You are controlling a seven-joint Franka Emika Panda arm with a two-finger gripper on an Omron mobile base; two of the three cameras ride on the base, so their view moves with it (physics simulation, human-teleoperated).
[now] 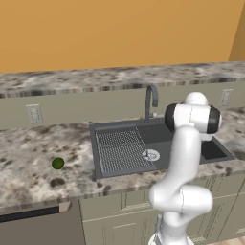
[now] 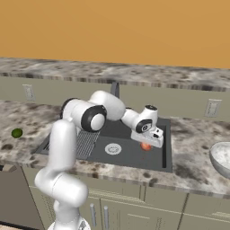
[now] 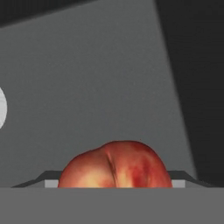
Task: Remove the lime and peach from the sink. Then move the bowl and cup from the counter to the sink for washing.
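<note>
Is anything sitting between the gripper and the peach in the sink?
Nothing visible. In the hand view the peach is between the gripper's fingers. From the right base view the gripper hangs directly over the peach.

Plain orange wall above a speckled granite backsplash ledge and a beige band with white wall outlets. Mottled brown-grey granite tabletop running the full width, over beige panelled cabinet doors with slim metal handles. Dark appliance front at far left, even shadowless lighting.
</note>
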